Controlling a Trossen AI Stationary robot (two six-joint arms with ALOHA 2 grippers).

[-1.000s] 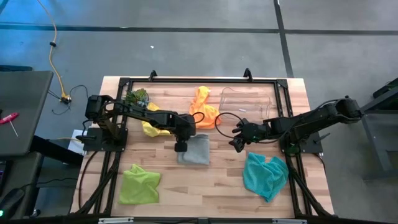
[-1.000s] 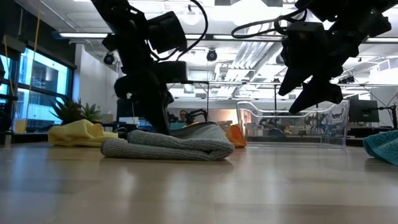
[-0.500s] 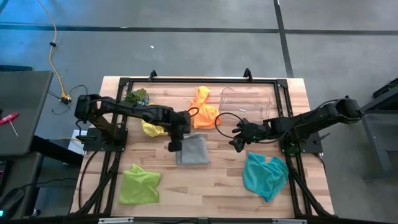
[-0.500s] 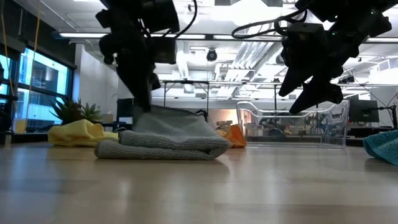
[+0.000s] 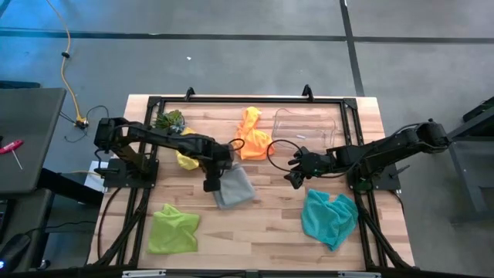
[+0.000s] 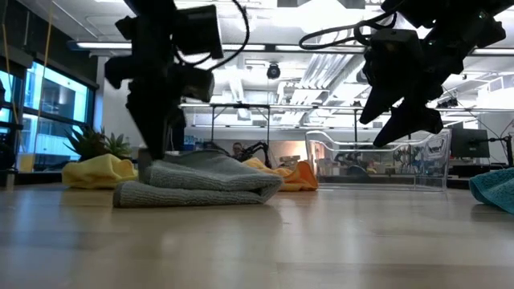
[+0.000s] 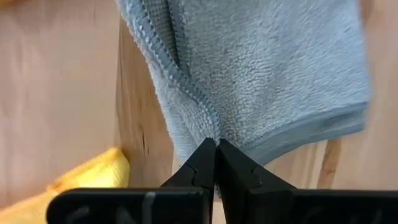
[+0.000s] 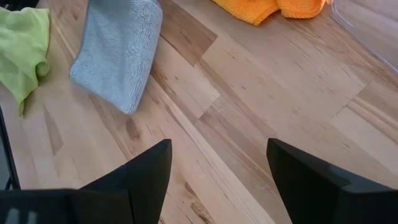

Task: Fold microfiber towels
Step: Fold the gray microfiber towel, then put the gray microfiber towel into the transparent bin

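Pale wood planks make up the table (image 5: 262, 224), framed by black rails, with grey floor all round it in the high view. Near the middle of that frame lies the grey towel (image 5: 234, 187), folded and turned a little askew. The left gripper (image 5: 210, 185) sits at its left edge with the fingers pinched shut on the hem; the left wrist view shows the two dark fingertips (image 7: 208, 163) meeting on the cloth's stitched border. In the low view this arm stands over the left end of the folded grey stack.

Right of centre in the high view, the right gripper (image 5: 294, 174) hangs above bare wood with its fingers partly open and nothing between them.

Behind the left arm the yellow towel (image 5: 186, 159) lies crumpled, partly hidden. At upper centre the orange towel (image 5: 251, 137) is bunched beside the clear plastic bin (image 5: 309, 127). At lower left the lime green towel (image 5: 173, 228) lies rumpled; at lower right, the teal towel (image 5: 329, 216). A small spiky plant (image 5: 170, 120) stands at upper left.
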